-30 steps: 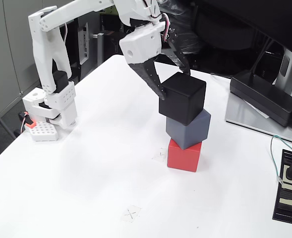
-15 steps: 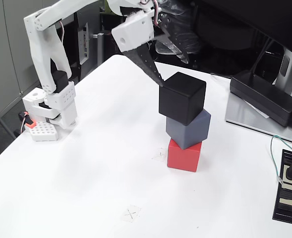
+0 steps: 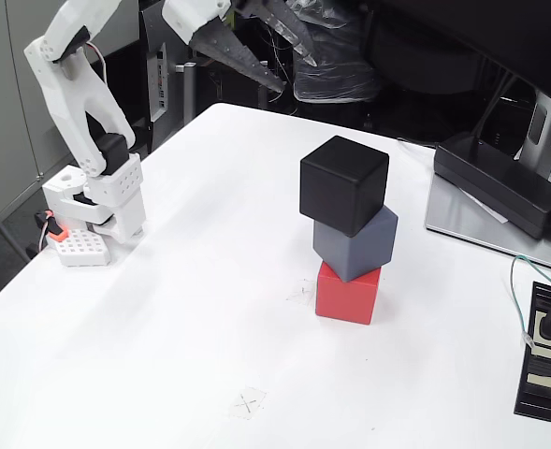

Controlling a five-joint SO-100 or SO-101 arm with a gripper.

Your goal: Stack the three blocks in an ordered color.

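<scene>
Blocks stand in one tower near the middle of the white table (image 3: 163,355): the red block (image 3: 347,294) at the bottom, the grey block (image 3: 355,243) on it, the black block (image 3: 343,184) on top, the upper two twisted off square and overhanging a little. My gripper (image 3: 289,75) hangs high at the top of the fixed view, well apart from the tower, jaws spread and holding nothing. I judge the stacking done; what's next is only backing off without brushing that uneven column.
</scene>
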